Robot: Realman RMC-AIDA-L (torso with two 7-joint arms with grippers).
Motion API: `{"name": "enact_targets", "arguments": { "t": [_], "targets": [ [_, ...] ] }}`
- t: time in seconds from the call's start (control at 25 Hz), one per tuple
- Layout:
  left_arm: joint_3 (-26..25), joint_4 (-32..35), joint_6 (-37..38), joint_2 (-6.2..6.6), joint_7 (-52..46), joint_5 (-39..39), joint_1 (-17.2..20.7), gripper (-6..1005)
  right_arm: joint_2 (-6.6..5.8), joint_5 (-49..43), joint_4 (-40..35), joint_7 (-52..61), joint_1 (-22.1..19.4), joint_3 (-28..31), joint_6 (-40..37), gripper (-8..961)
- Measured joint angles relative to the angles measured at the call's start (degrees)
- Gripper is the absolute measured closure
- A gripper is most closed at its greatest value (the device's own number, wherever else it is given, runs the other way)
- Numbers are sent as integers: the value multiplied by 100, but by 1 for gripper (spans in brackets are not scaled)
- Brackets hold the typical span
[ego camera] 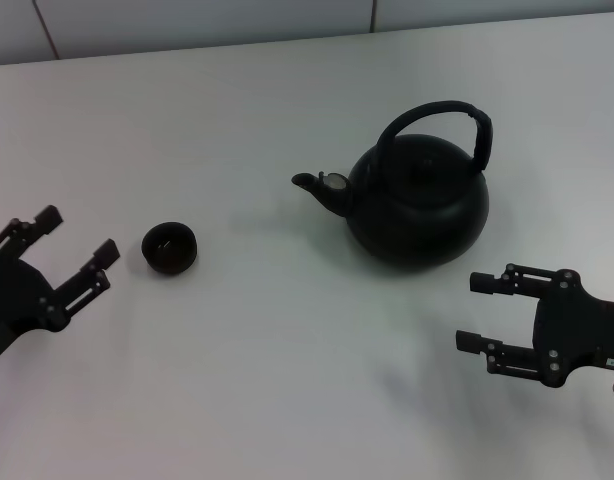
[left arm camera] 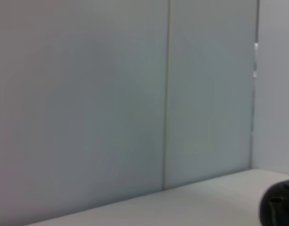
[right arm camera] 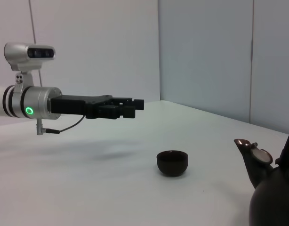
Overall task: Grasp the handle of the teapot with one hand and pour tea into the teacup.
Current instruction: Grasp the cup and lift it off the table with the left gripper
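Note:
The matte black teapot (ego camera: pixel 417 205) stands on the white table at centre right, its spout (ego camera: pixel 312 184) pointing left toward the teacup. Its arched handle (ego camera: pixel 437 108) stands upright over the lid, with the thicker sleeve on the right side. The tiny black teacup (ego camera: pixel 169 248) sits at the left. My left gripper (ego camera: pixel 80 231) is open and empty just left of the teacup. My right gripper (ego camera: pixel 471 312) is open and empty in front of the teapot, to its right. The right wrist view shows the teacup (right arm camera: pixel 172 162), the teapot (right arm camera: pixel 271 200) and the left gripper (right arm camera: pixel 135 107).
The white table (ego camera: pixel 287 380) ends at a pale panelled wall (ego camera: pixel 187 20) behind. The left wrist view shows that wall (left arm camera: pixel 111 94) and a black rounded edge (left arm camera: pixel 278 205) at its lower corner.

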Motion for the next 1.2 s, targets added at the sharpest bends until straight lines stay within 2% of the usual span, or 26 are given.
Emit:
{"name": "enact_targets", "arguments": {
  "t": [0.4, 0.52, 0.76, 1.2],
  "targets": [
    [73, -8, 45, 24, 51, 66, 6, 197, -3, 3, -1, 0, 40, -10, 45, 305],
    [368, 5, -78, 25, 60, 84, 11, 197, -3, 3, -1, 0, 40, -11, 48, 306],
    [893, -40, -800, -6, 276, 90, 15, 197, -3, 3, -1, 0, 45, -9, 53, 308],
    [906, -66, -975, -23, 292, 46, -69, 198, -11, 2, -1, -1, 48, -1, 53, 312]
  ]
}}
